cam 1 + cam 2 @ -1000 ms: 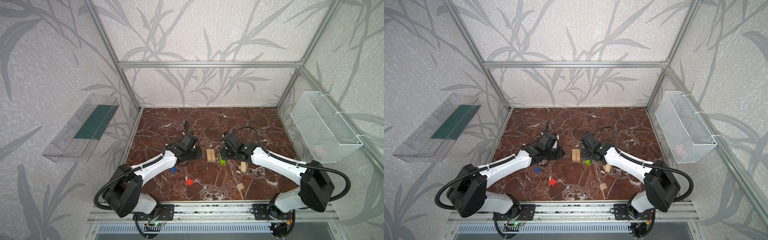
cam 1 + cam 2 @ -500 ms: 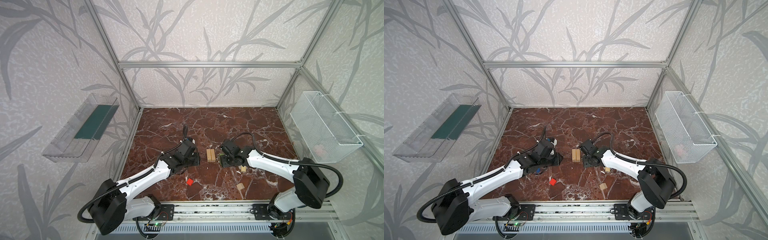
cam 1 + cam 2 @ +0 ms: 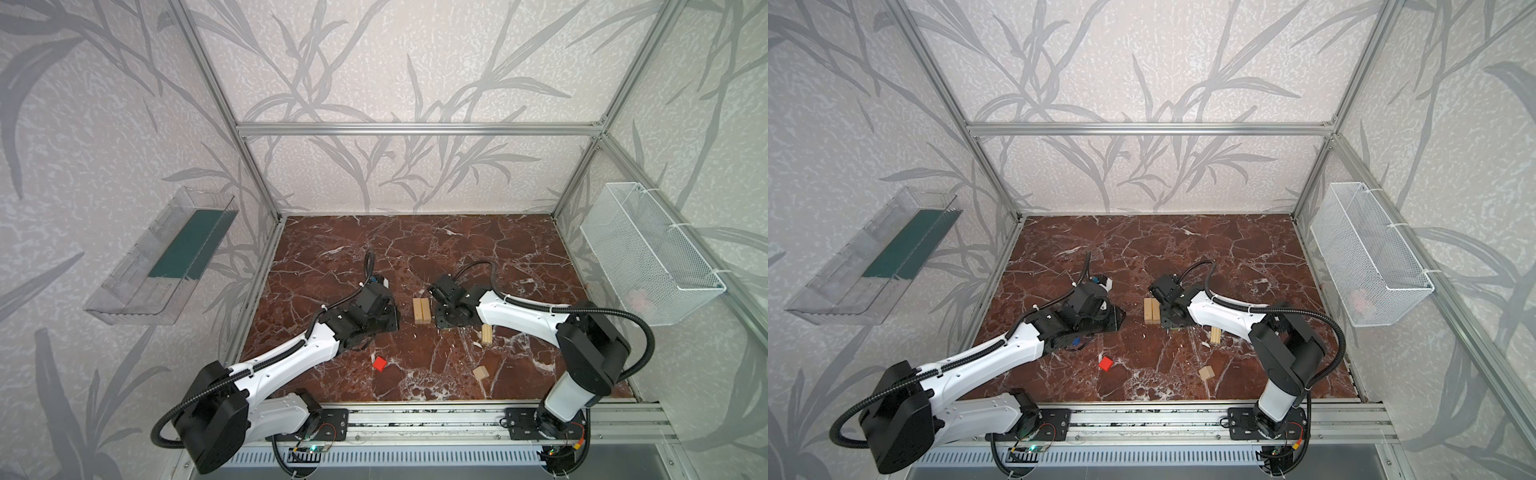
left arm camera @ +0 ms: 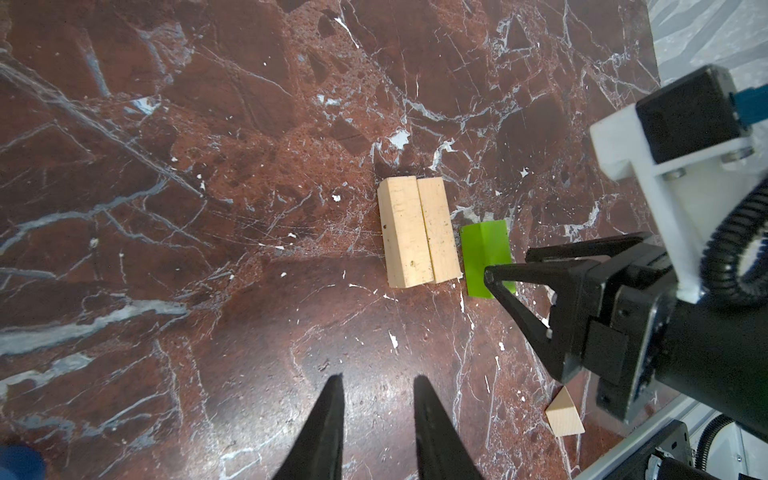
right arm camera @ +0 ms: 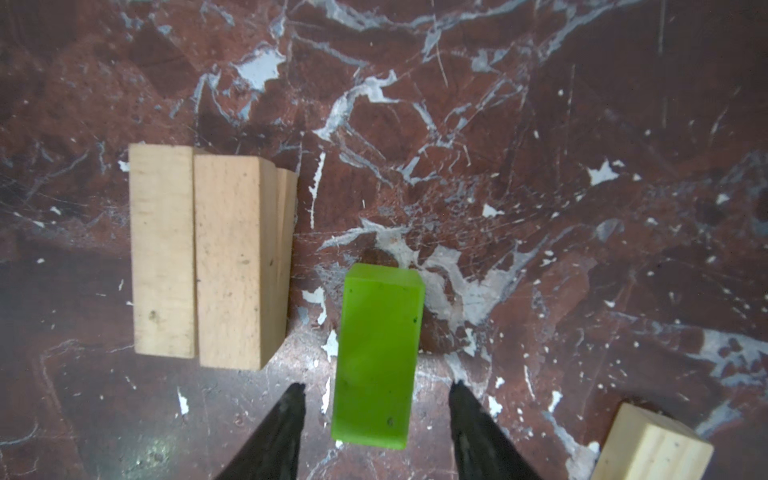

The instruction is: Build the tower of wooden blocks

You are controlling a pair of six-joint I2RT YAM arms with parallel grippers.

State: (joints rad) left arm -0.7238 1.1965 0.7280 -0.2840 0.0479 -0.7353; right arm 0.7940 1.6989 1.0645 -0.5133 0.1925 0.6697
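R gripper (image 5: 377,384) has dropped low since a sec ago and now covers the lime-green bar (image 5: 378,357) in both top views. Wrist view: the bar lies flat on the surface (image 3: 415,249) btwn the spread fingers, gap each side, not pinched. Just beside it, 2 pale bars (image 3: 421,310) lie touching side by side near mid-surface. L gripper (image 4: 379,378) points at them from the left-edge side, apart from them, fingers slightly apart w/ nothing btwn. Loose pale bar (image 3: 486,334) lies by R arm. Wedge (image 3: 481,372) and red block (image 3: 380,363) sit nearer front edge, well apart. Blue disc (image 3: 1076,342) peeks out under L arm.
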